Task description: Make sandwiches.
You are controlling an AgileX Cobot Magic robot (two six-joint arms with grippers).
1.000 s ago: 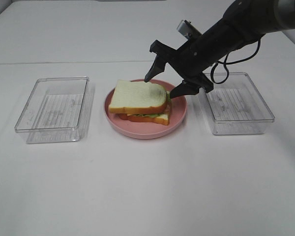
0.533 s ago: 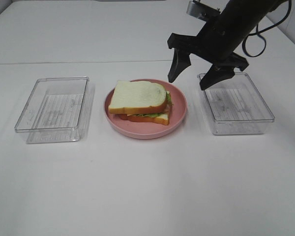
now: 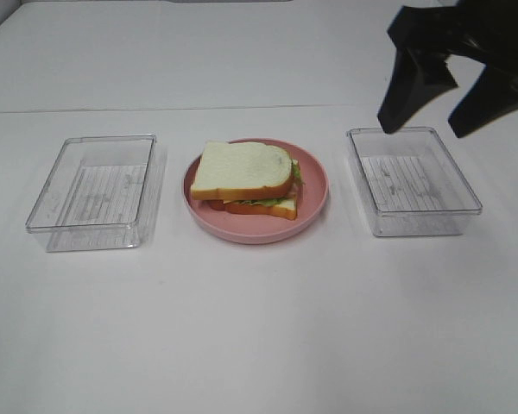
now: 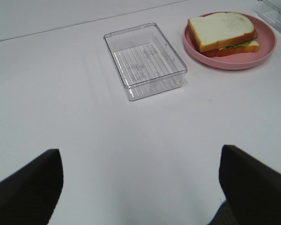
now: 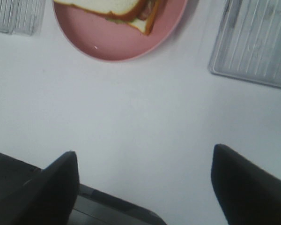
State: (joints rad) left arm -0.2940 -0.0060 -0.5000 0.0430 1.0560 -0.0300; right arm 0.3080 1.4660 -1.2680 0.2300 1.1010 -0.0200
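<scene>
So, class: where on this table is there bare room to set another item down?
The wide front strip of table below both trays and the plate is bare. So is the back, behind them. The gaps between the pink plate and the left tray or right tray are narrow. Both trays look empty; the sandwich fills the plate.

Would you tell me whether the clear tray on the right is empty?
Empty: the right tray shows only its bare ribbed floor.
</scene>
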